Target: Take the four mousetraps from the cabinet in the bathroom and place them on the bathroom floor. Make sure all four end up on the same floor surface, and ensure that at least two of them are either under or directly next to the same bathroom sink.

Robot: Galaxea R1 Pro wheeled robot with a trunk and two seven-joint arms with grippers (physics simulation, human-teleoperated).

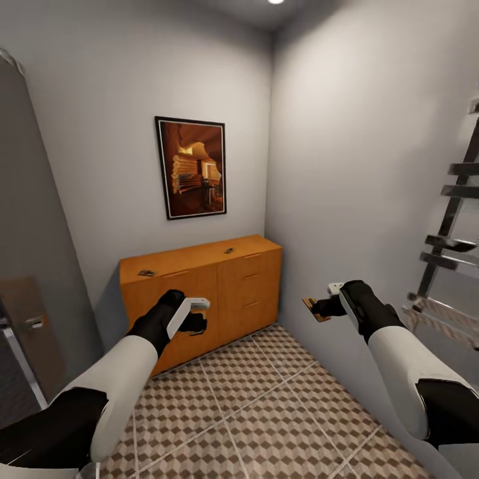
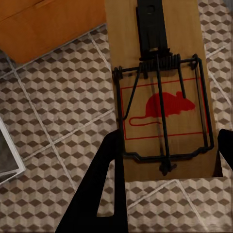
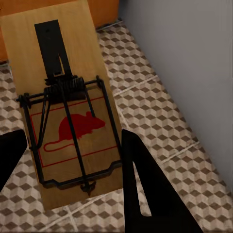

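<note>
The orange-brown cabinet (image 1: 199, 293) stands against the far wall, and its corner appears in the left wrist view (image 2: 48, 29). Two mousetraps lie on its top, one near the left end (image 1: 146, 273) and one right of the middle (image 1: 229, 250). My left gripper (image 1: 197, 324) hangs in front of the cabinet, shut on a third mousetrap (image 2: 165, 97) printed with a red mouse. Out by the right wall, my right gripper (image 1: 324, 307) is shut on a fourth mousetrap (image 1: 315, 309), whose board fills the gap between the fingers (image 3: 68, 126). Both traps hang above the cube-patterned bathroom floor (image 1: 266, 399).
A framed picture (image 1: 191, 167) hangs above the cabinet. A chrome ladder-like rack (image 1: 446, 246) stands against the right wall. A grey door (image 1: 26, 332) with a handle is at the left. The room is narrow, with walls close on both sides.
</note>
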